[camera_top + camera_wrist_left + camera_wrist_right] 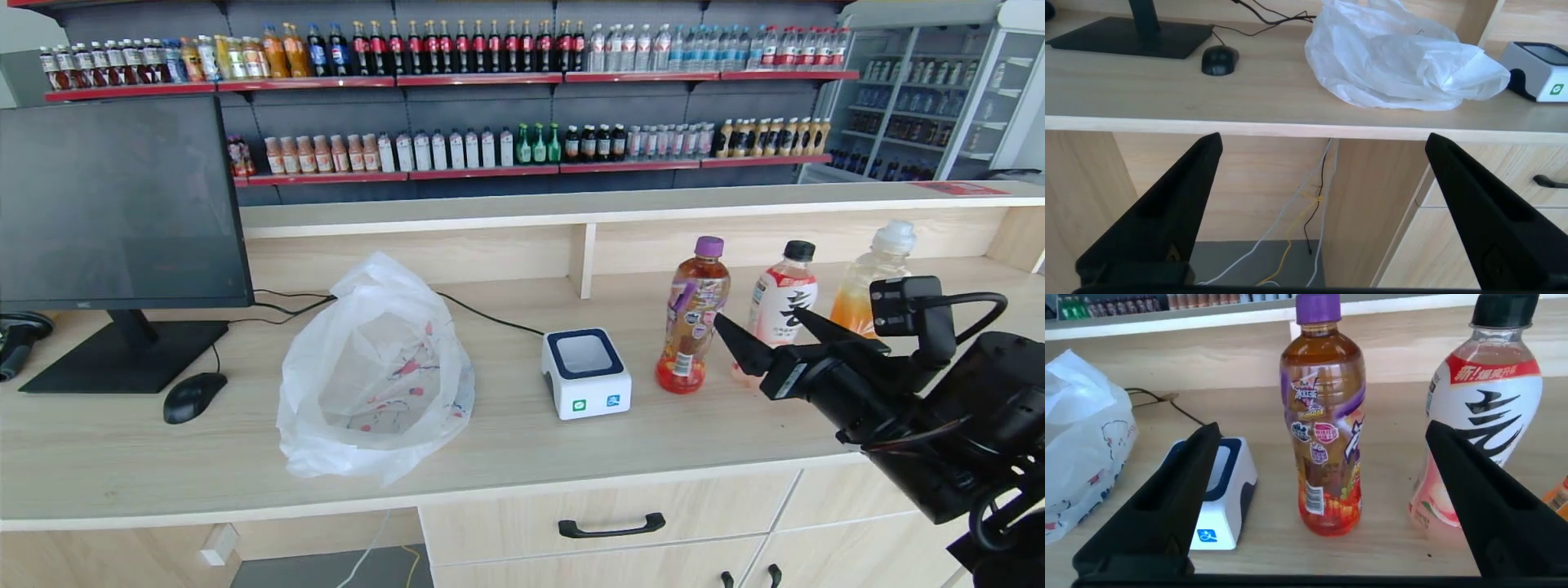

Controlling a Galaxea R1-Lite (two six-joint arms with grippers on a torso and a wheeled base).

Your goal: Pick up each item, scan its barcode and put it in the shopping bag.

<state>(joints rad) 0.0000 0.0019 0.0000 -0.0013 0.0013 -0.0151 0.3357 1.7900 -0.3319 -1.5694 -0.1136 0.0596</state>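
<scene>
Three bottles stand in a row on the counter's right half: a purple-capped tea bottle (692,317) (1322,423), a black-capped white-labelled bottle (783,302) (1481,418) and a white-capped orange drink (872,278). The white barcode scanner (585,372) (1219,496) (1536,71) sits left of them. The white plastic shopping bag (377,374) (1401,58) (1082,449) lies open further left. My right gripper (780,327) (1323,502) is open just in front of the purple-capped bottle, nothing held. My left gripper (1323,200) is open below the counter's front edge, level with the bag.
A monitor (114,212) on a stand, a black mouse (194,396) (1219,60) and cables sit at the counter's left. A raised wooden ledge (620,208) runs behind the bottles. Drawers with black handles (611,527) lie below the counter.
</scene>
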